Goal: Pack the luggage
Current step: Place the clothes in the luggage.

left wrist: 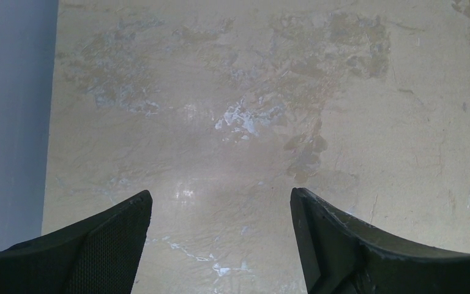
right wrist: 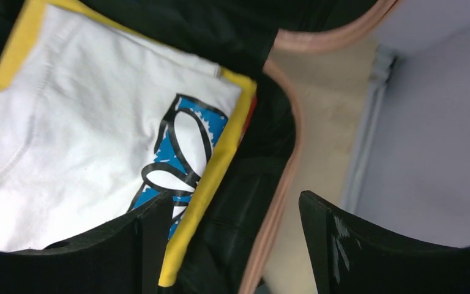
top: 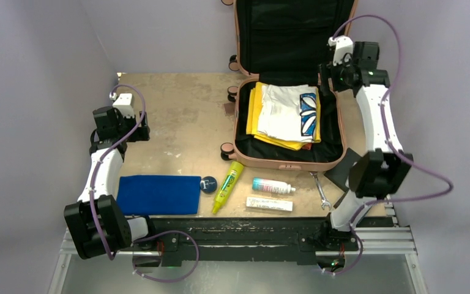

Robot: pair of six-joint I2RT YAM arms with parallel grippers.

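My left gripper [left wrist: 220,205] hung over the bare, scuffed tan tabletop [top: 177,122] near its far-left corner, fingers spread wide with nothing between them. Along the near edge lay the loose items. From the left, these were a folded royal-blue cloth [top: 158,194], a small round dark-blue tin [top: 208,184] just beside it, a yellow-green plastic tube [top: 227,185], a white bottle with a teal band [top: 272,186], a long flat white carton [top: 270,204] and a slim steel spanner [top: 320,190].

The salmon-pink hard-shell suitcase [top: 287,160] lay open on the right half of the table, its lid propped up at the far edge. Inside it, a folded white shirt with a blue-and-black print [top: 290,113] sat on a folded yellow garment [top: 254,110]. My right gripper [right wrist: 234,199] hovered over the case's right rim, fingers apart and empty, above the dark gap between the clothes and the shell.

I judged the packing part done, with a fetch due next. To do it well, I would give the blue cloth to the left arm, pinching it at a folded edge so it lifted as one bundle. The right arm would take the spanner or bottle, lifting clear of the rim before swinging across. The small hard things would best go into the bare lining beside the clothes rather than on top, where they could roll.
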